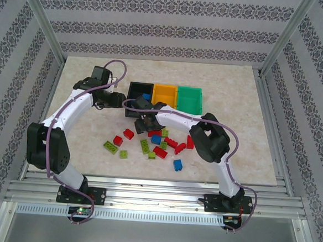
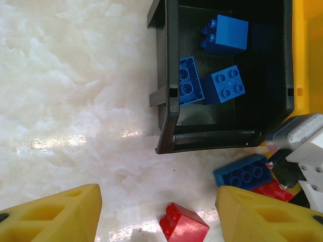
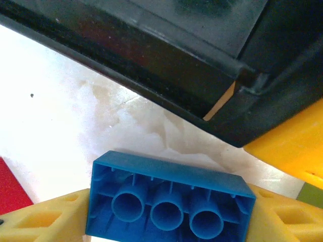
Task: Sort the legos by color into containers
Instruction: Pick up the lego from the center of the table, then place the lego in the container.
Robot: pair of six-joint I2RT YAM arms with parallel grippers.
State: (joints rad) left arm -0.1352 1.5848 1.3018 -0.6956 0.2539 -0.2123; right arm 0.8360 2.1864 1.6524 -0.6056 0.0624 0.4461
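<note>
Landmark: the black rectangular plastic bin (image 1: 132,94), open-topped, sits leftmost in the row of three on the pale marbled tabletop (image 1: 87,77).
Row: the orange-yellow plastic bin (image 1: 165,87) is pressed against the black bin's right side, and the green plastic bin (image 1: 190,88) sits one further right.
Already in: three blue studded bricks (image 2: 222,84) lie on the black bin's floor, two touching and one off on its own.
Right gripper (image 3: 169,204): clamped tight! Its yellow fingers (image 3: 45,219) pinch the long blue plastic brick (image 3: 166,176) by the ends, hollow tubes facing the camera, just outside the black bin's near wall.
Height: I cannot tell whether that brick is off the tabletop.
Left gripper (image 2: 157,201): spread wide with nothing in it, hovering at the black bin's near-left corner.
Under it: a small red plastic brick (image 2: 183,224) sits on the tabletop just in front of the black bin.
The pile: loose red, blue and lime green bricks (image 1: 154,144) are scattered in front of the black bin.
</note>
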